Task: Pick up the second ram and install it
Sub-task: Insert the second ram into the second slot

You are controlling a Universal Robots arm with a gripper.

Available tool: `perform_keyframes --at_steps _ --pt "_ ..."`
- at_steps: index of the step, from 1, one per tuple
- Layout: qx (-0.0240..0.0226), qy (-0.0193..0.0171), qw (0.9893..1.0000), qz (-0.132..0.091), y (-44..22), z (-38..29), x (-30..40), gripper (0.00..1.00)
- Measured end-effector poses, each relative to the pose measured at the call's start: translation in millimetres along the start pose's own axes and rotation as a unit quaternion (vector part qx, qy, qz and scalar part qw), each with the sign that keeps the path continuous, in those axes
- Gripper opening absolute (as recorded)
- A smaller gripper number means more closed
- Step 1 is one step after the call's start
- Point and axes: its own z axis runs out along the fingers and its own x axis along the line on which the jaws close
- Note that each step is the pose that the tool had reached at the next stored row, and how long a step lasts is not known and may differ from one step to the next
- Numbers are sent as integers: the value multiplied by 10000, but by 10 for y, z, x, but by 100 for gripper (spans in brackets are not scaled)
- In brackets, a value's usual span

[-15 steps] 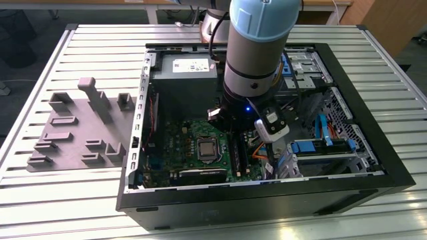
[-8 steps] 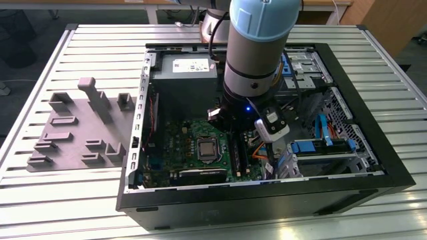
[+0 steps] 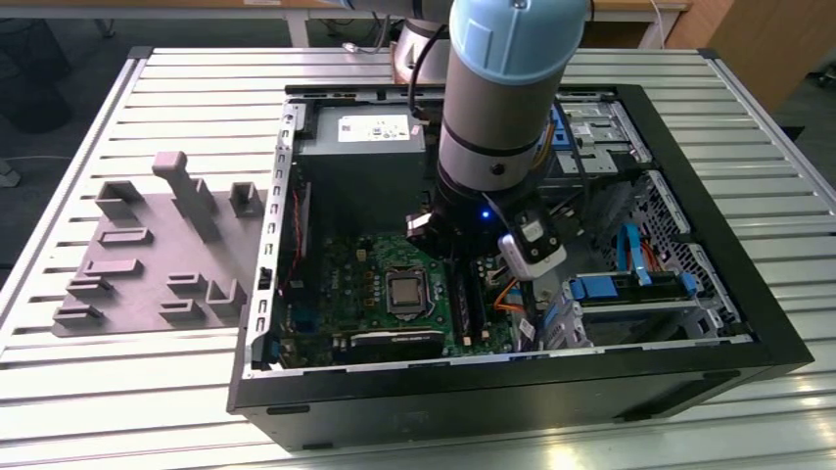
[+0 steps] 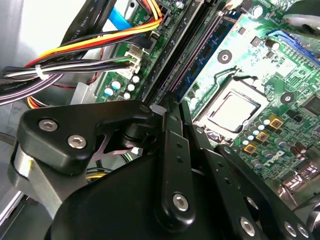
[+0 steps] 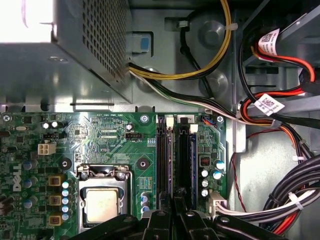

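While the gripper (image 5: 174, 207) hangs low over the motherboard (image 5: 115, 150), right above the black slot rails (image 5: 162, 150) beside the processor socket (image 5: 102, 197), its fingers' spacing cannot be told.

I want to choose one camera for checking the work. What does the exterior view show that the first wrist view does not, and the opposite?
Exterior view: the whole open computer case on the slatted table, the grey plastic tray with upright blocks beside the case at the exterior view's left, and the robot arm reaching down into the case.

First wrist view: the RAM slots from directly above, the yellow cable bundle, and the labelled red and black cables.

Both: the green motherboard, the processor socket and the power supply.
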Motion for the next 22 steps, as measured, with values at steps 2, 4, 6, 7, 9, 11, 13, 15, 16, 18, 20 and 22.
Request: perform_keyframes --at_steps 2,4,6,7,9,11,13,15,16,18,20,22 --pt "0 0 10000 0 0 3 0 14" --pt "-1 0 10000 0 0 6 0 14" --pt "-1 0 10000 0 0 6 0 14" --pt "-1 0 10000 0 0 7 0 14" --pt "-3 -1 10000 0 0 20 0 14" --pt "-1 0 10000 0 -1 27 0 14" --pt "0 0 10000 0 -1 28 0 14" --pt "-1 0 10000 0 -1 29 0 14" --pt "0 0 10000 0 -1 30 0 14" --pt "0 0 10000 0 -1 30 0 22" --pt "-1 0 10000 0 -1 31 0 22" --pt "-1 0 10000 0 -1 31 0 22"
